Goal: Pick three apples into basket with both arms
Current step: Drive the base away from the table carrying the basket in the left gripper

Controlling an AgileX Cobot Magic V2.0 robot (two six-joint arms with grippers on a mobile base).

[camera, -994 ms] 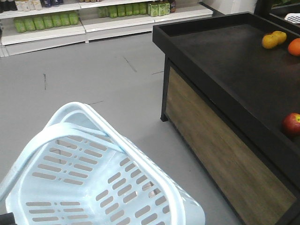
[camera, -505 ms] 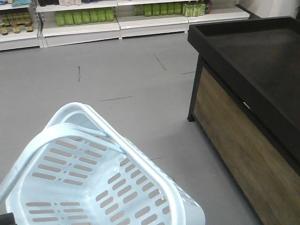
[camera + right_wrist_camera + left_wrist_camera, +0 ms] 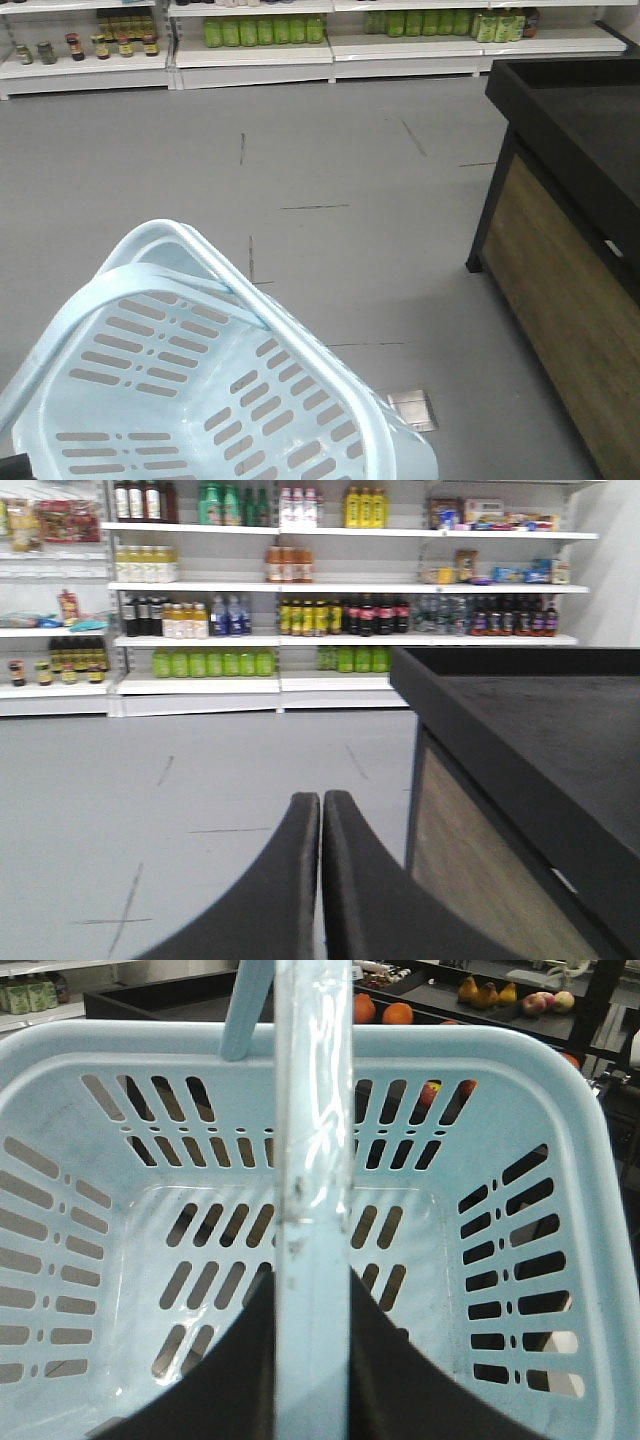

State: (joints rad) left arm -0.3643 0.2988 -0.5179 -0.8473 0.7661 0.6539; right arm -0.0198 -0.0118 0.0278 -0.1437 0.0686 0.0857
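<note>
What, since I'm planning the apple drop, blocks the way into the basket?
Only the handle of the basket, crossing the middle of its opening, clamped by the left gripper; the inside looks empty.

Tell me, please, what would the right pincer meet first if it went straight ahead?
Probably nothing close: the shut right pincer points over grey floor toward the far white shelves; the black display counter lies just right.

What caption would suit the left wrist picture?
Left gripper clamps the handle of an empty pale-blue basket; oranges lie beyond.
</note>
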